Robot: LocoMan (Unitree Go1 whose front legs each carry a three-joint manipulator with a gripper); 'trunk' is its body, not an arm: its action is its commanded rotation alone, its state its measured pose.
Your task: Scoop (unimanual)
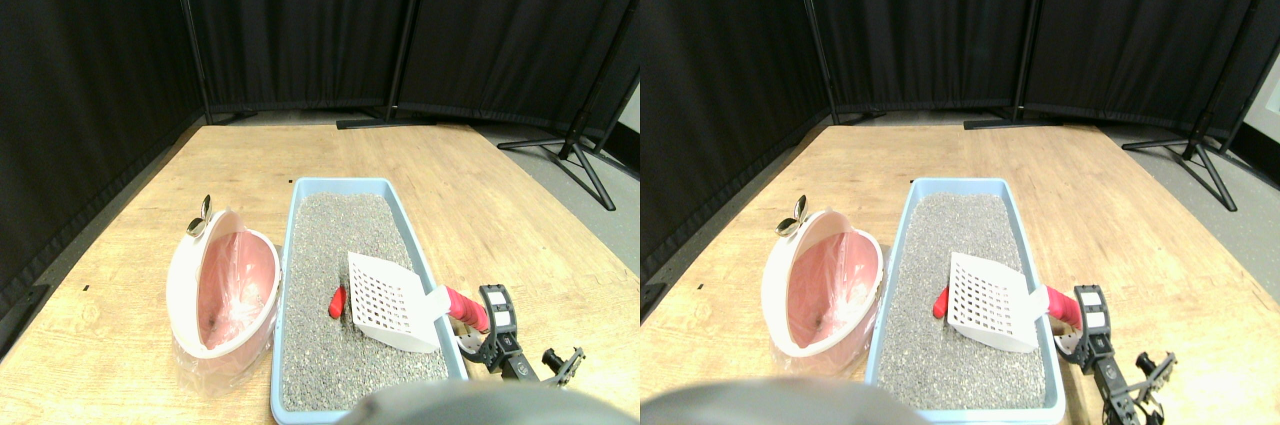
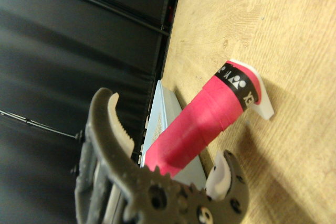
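In the stereo pair view, the white scoop [image 1: 392,302] lies in the blue tray [image 1: 437,275] of litter [image 1: 340,235], a red object [image 1: 337,302] at its left edge, its red handle [image 1: 467,308] reaching right to the gripper [image 1: 487,330]; a pink bin [image 1: 222,283] stands left. In the wrist view, the handle [image 2: 202,124] sits between the gripper's [image 2: 168,153] spread jaws, which stand apart, not clamped.

A pale wooden plywood floor [image 1: 480,175] carried a light-blue rectangular plastic litter tray [image 1: 292,275]; just beside it, possibly touching, sat a white-and-pink oval bin lined with clear plastic [image 1: 185,290].

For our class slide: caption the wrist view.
Gripper open around the scoop's red-wrapped handle, blue litter tray beyond.
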